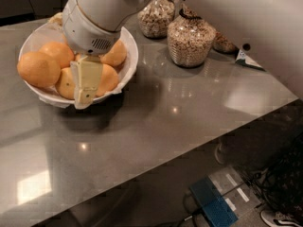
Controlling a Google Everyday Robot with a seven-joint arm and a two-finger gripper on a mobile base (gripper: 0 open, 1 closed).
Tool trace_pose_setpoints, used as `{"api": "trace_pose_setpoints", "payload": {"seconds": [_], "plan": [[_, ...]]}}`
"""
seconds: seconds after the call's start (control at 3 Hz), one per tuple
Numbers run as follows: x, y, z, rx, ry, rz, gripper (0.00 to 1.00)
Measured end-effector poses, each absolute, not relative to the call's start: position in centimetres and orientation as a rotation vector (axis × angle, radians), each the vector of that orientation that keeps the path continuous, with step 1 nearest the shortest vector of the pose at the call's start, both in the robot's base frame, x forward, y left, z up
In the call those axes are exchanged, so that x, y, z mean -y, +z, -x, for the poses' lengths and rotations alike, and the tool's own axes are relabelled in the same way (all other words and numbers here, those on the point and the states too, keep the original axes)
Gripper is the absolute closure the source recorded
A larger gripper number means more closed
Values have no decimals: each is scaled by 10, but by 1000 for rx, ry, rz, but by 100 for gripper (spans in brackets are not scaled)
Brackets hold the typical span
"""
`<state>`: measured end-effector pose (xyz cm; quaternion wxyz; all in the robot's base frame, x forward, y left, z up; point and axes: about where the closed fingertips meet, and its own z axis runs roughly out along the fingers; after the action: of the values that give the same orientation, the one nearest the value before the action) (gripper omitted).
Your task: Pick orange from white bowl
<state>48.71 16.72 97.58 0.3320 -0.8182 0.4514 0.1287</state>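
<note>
The grey surface [165, 126] fills most of the frame. A white arm [102, 13] hides much of the white bowl [133, 60] at upper left, with glass jars [190, 41] to its right. The orange [38, 69] lies at the bowl's left. The tool [83, 97] hangs over the front rim, spread wide.

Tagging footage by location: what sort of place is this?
Probably a kitchen counter: polished grey countertop, wide white bowl of oranges, round glass jars of grains. The cream claw hangs over the bowl.
</note>
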Motion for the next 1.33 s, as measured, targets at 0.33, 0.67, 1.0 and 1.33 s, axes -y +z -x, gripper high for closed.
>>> {"api": "trace_pose_setpoints", "payload": {"seconds": [0.33, 0.67, 1.0, 1.33], "plan": [[-157, 968, -504, -1222, 318, 2096, 0], [-147, 957, -525, -1306, 298, 2017, 0], [-143, 948, -551, -1428, 282, 1921, 0], [-143, 948, -551, -1428, 283, 1921, 0]]}}
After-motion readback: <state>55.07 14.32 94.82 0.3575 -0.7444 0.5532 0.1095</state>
